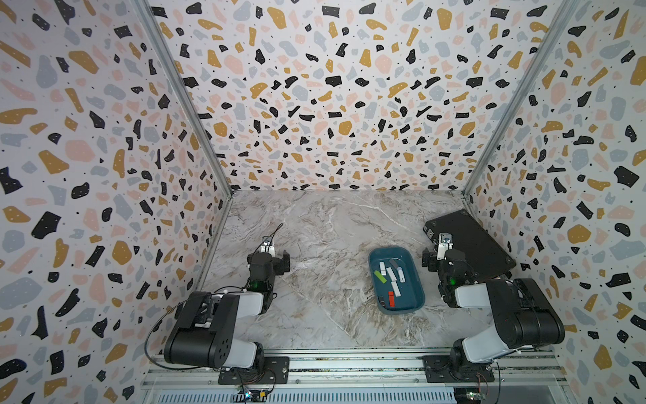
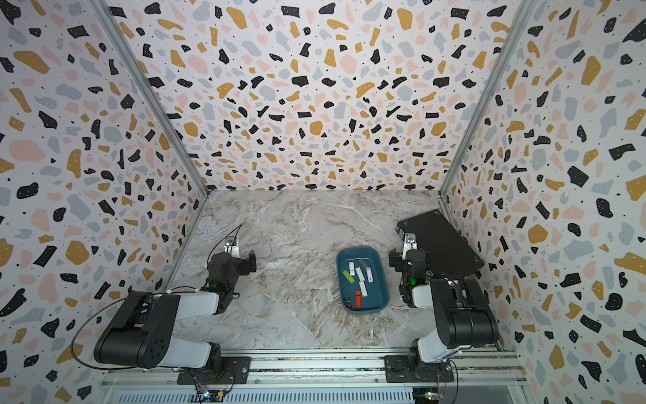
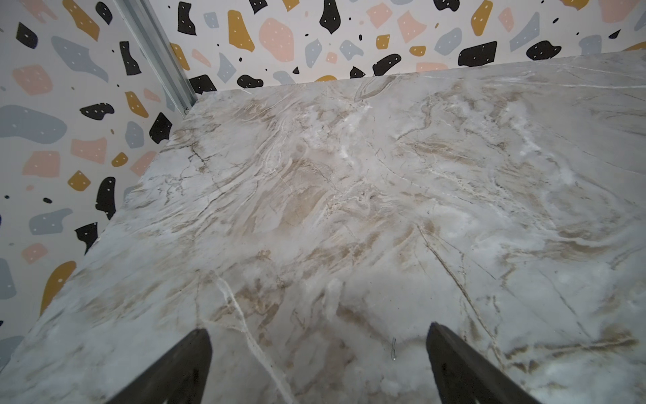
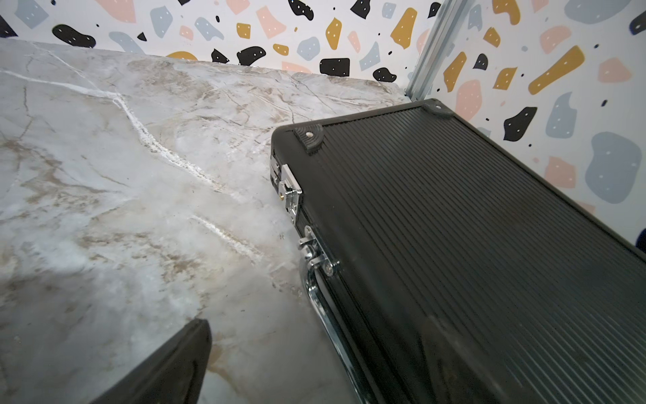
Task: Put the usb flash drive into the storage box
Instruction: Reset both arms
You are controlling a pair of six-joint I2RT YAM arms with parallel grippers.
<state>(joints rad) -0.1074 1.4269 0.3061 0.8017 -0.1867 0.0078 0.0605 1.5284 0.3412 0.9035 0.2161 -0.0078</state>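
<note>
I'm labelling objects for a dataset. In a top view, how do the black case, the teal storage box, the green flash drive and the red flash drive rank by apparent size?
Largest to smallest:
1. black case
2. storage box
3. green flash drive and red flash drive, which look too alike to rank

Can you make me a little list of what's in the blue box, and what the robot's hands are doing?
storage box: teal, on the marble table
inside it: flash drives, with a green drive, a red drive, some white
left gripper: open, empty, over bare table
right gripper: open, empty, by the black case
</note>
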